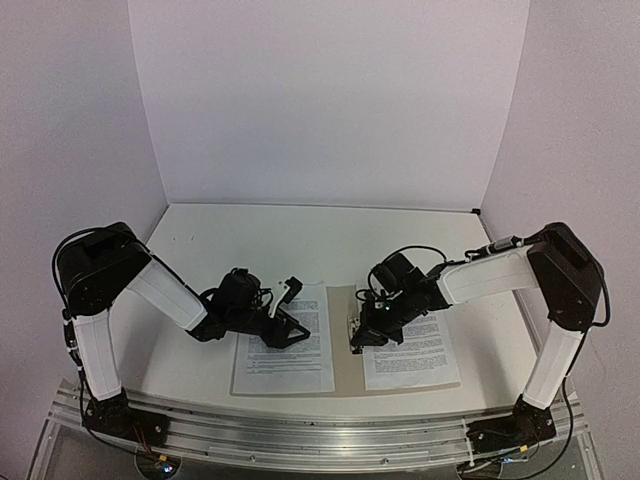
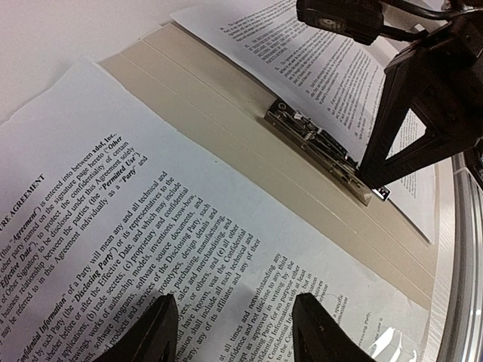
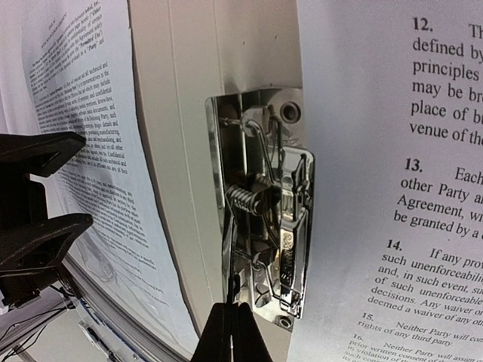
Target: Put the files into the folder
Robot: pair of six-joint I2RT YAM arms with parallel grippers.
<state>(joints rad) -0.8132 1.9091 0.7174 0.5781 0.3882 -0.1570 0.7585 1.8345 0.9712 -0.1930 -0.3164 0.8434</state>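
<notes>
White tabletop [image 1: 250,240]: right gripper [image 3: 231,313] clenched at the folder clip [image 3: 272,226]; left gripper [image 2: 234,317] half-open, empty, above a sheet [image 2: 151,226].

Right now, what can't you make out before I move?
Right wrist view: whether the silver metal spring clip pins the right white printed sheet; the clip's lever covers that edge.
Left wrist view: whether the open left tool touches the left white printed sheet; the bottom edge cuts off its fingers.
Top view: the clip, mostly under the shut right tool; the sheets' print, too small.

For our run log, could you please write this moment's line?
folder open | left gripper open above sheet | right gripper shut at clip
</notes>
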